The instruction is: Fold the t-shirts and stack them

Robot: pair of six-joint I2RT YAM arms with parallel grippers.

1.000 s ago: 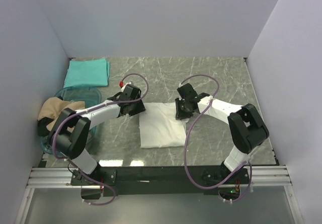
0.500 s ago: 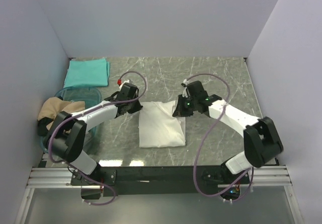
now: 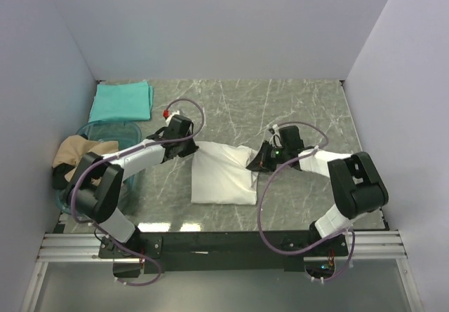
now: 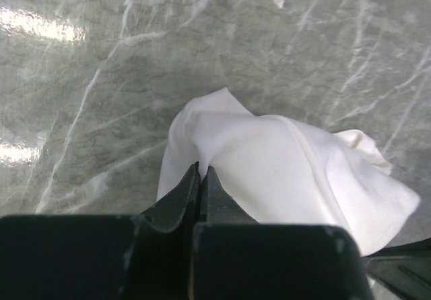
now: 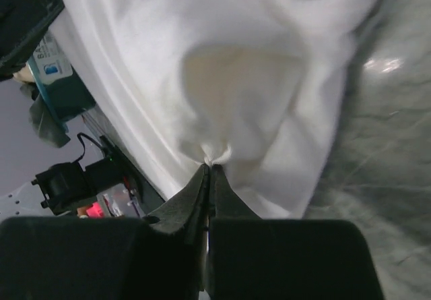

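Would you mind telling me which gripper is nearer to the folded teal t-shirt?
Left. The left gripper pinches the white t-shirt on the side facing the teal t-shirt; the right gripper pinches its opposite side, farther away.

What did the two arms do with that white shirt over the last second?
The right hand drew off to the right and a little toward the bases, tugging its corner of the white t-shirt along. The left hand barely moved. Both hands are pinched shut on the cloth. The teal t-shirt and the tan t-shirt stayed put.
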